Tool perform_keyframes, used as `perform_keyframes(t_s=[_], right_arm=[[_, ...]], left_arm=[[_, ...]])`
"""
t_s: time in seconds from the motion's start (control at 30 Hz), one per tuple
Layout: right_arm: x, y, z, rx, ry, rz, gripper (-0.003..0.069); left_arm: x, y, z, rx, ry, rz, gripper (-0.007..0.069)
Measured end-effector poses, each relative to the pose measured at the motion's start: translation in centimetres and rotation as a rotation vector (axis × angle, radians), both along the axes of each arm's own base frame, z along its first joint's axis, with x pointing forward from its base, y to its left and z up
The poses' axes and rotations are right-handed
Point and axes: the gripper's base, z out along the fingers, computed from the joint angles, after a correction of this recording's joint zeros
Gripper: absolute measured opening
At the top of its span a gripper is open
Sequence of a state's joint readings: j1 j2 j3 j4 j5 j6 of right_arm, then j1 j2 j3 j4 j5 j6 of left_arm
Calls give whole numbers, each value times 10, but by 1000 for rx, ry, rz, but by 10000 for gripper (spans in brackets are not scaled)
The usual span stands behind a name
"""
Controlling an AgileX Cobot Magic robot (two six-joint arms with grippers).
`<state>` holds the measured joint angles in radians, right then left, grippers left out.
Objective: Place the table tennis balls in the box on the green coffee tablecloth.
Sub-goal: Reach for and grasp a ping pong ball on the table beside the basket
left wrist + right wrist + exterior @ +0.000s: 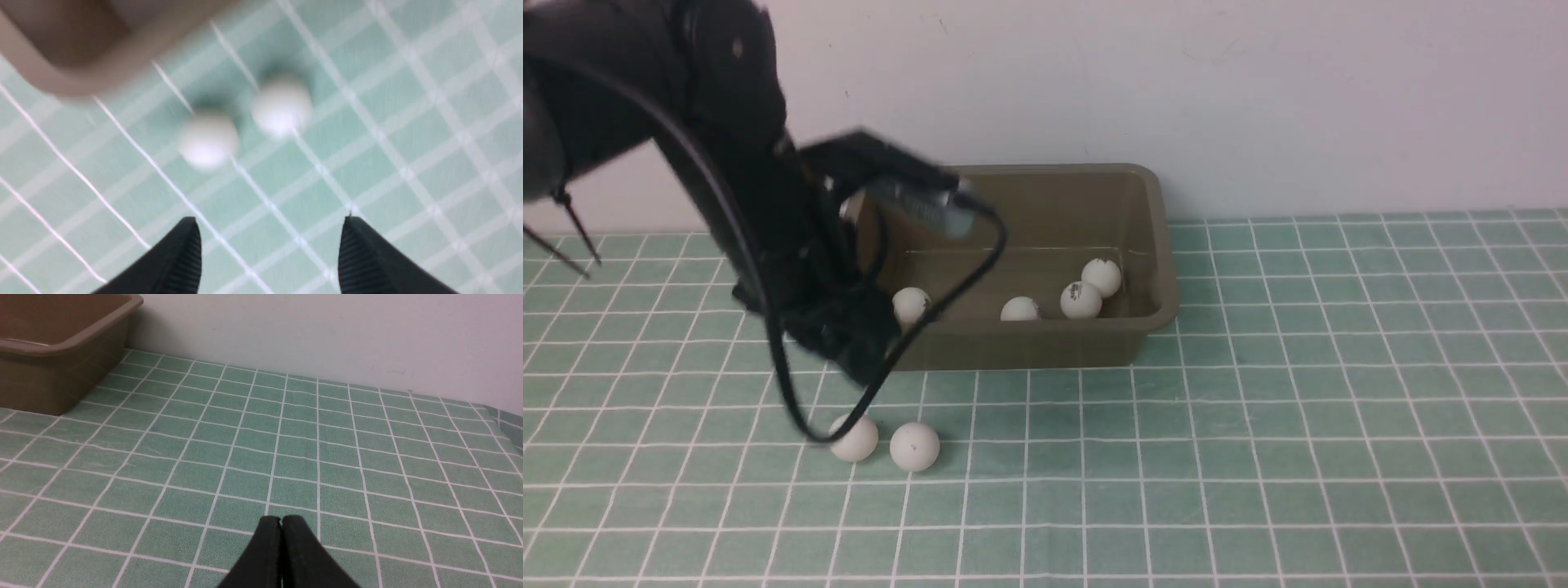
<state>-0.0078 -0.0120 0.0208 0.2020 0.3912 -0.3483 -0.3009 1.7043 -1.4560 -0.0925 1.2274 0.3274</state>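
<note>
over the near left end of the box, the left gripper hangs with its black ribbed fingertips apart and nothing between them. that wrist picture is blurred, but the gap is plain.

beyond the tips lie two small matte white table tennis balls, one a little closer to the gripper than the other. in the front view they rest on the mint-green tablecloth with its thin white grid, just before the box's near wall. the left ball is partly crossed by a looping black cable; the right ball sits just beside it, close but seemingly not touching.

a ball has no long axis, so what counts is the pair's line, which runs roughly along the near wall. i judge the jaws must come down over one ball without nudging its neighbour. the left arm is far the nearer. the right gripper has its fingers pressed together on nothing, over bare cloth well off to the box's right.

the rectangular olive-brown plastic box with rolled rim stands long side left to right against the wall. four balls lie inside: one at the left, one mid-front, and two touching toward the right.

small dark printed marks show on several balls, too small to read; no other writing is visible.
</note>
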Motion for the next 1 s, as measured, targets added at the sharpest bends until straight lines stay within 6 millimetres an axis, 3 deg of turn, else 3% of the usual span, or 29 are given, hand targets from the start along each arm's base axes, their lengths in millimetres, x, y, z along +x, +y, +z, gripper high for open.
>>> perform_keyframes(t_s=[0.17,0.33,0.73,1.0], right_arm=[[0,1,0,0,0,17,-18],[0,1,0,0,0,21,-18],[0,1,0,0,0,21,-18],[0,1,0,0,0,21,-18]], left_arm=[[-18,6,-41,49,83,-172,405],[-17,10,-52,51,42,-215,405],[0,19,-50,-56,-48,191,405],[6,19,-65,-47,-8,244,405]])
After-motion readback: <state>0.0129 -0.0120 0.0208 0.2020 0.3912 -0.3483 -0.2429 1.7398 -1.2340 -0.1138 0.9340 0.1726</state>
